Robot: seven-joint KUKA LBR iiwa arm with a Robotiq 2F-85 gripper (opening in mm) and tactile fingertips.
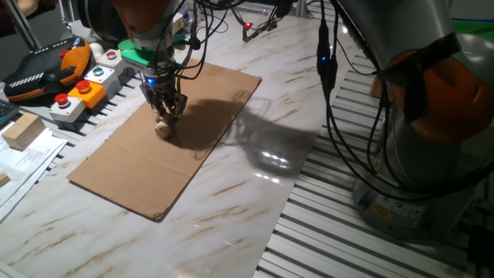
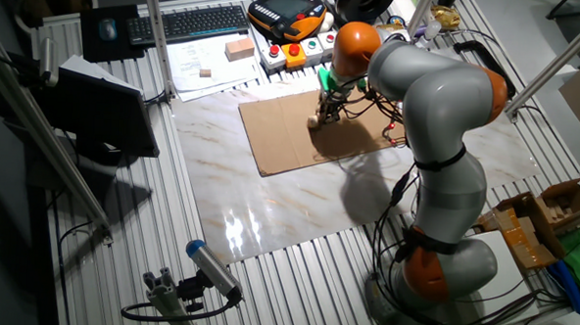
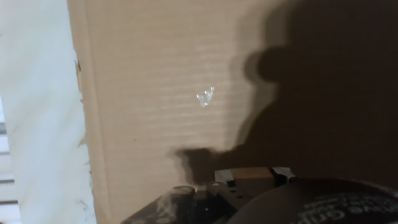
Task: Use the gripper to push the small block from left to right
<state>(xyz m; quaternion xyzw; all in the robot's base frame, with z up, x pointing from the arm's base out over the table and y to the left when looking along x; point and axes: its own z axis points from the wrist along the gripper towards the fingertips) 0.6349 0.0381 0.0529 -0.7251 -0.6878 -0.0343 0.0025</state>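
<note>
The small block (image 1: 163, 130) is a pale wooden piece held just above the brown cardboard sheet (image 1: 139, 166), near its left part. My gripper (image 1: 165, 114), a black claw under a wrist with a blue-green light, stands right above and just behind the block, with its fingertips at the block's top. The fingers look closed on the block. In the other fixed view the block (image 2: 314, 121) sits just left of the gripper (image 2: 326, 111). In the hand view a tan piece (image 3: 249, 173), probably the block, shows at the bottom edge in the gripper's shadow.
A button box (image 1: 77, 94) and an orange-black pendant (image 1: 42, 69) lie left of the cardboard. A wooden block (image 1: 21, 130) rests on papers at the far left. The marble tabletop (image 1: 231, 193) extends to the right, and black cables (image 1: 332, 93) hang over its right side.
</note>
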